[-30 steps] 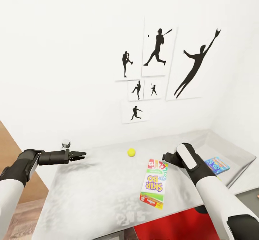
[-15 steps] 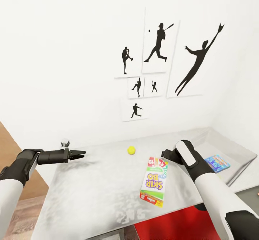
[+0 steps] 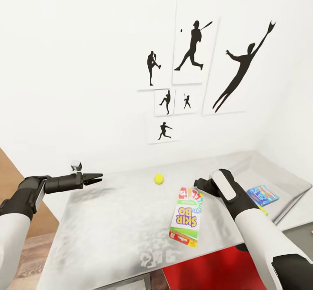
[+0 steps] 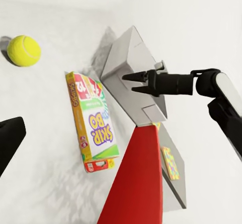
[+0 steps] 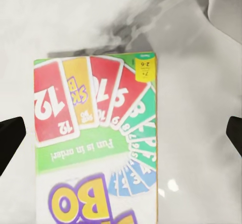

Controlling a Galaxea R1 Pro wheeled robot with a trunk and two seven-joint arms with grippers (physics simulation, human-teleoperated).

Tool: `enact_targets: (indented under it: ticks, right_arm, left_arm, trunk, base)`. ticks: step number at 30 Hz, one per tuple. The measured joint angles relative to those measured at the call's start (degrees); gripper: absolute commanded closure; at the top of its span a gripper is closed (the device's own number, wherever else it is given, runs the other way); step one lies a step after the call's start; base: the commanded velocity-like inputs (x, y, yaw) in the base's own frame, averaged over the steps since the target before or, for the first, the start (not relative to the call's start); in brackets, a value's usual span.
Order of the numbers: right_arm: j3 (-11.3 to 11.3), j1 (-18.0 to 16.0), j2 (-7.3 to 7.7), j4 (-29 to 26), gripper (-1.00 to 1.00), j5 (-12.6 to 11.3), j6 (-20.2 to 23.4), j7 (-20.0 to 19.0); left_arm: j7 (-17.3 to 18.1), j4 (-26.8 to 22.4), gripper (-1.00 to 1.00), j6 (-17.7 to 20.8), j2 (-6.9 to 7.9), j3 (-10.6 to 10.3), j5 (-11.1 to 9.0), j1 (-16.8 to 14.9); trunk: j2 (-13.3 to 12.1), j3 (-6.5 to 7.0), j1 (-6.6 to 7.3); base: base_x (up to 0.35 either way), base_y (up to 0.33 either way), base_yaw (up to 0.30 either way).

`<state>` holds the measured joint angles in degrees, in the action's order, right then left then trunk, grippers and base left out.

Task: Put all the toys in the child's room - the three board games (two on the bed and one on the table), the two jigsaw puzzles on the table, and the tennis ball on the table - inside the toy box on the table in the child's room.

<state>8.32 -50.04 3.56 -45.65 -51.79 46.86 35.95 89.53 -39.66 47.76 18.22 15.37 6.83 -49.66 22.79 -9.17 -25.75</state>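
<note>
just right of centre in the head view, low in the frame, the right gripper (image 3: 199,182) hangs over the far end of the skip-bo board game (image 3: 187,216), its fingers spread wide and holding nothing: in the right wrist view the two dark fingertips (image 5: 10,138) sit at opposite edges of the picture, with the box's fanned-card end (image 5: 96,133) squarely between them. that box lies flat on the table (image 3: 113,225), its long axis running from the gripper back toward the robot, so the open fingers straddle its short width (a fair line-up for a pinch across the narrow sides, i would judge). the right arm is plainly the nearer one.

outward from there, the tennis ball (image 3: 159,178) rests on the table to the left of the gripper and apart from the box. at the right edge of the frame the small blue board game (image 3: 262,195) lies inside the toy box (image 3: 243,168), well apart from the skip-bo box. far left, the left gripper (image 3: 96,178) hovers above the table's left end, its fingers spread open and nothing between them. baseball silhouette pictures (image 3: 191,77) hang on the white wall above.
</note>
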Motion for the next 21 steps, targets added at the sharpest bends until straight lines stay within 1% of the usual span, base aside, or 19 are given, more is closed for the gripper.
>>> enact_targets:
  ticks: [8, 15, 21]
  right_arm:
    - [0.0, 0.0, -0.03, 0.0, -1.00, 0.0, -0.4, -1.5]
    - [0.0, 0.0, -0.08, 0.0, -1.00, 0.0, -0.4, -1.7]
    - [0.0, -0.1, -0.05, 0.0, -1.00, 0.0, -0.4, -1.7]
  left_arm:
    - [0.0, -0.3, -1.00, -0.1, -0.34, 0.0, 0.0, 0.0]
    - [0.0, -0.3, -1.00, -0.1, -0.86, 0.0, 0.1, 0.0]
    - [0.0, -0.3, -1.00, -0.2, -0.91, 0.0, 0.1, 0.0]
  trunk:
    - [0.0, -0.75, 0.00]
    - [0.0, -1.41, 0.00]
    - [0.0, -1.98, 0.00]
  base:
    - [0.000, 0.000, 0.000]
    - [0.000, 0.000, 0.000]
    - [0.000, 0.000, 0.000]
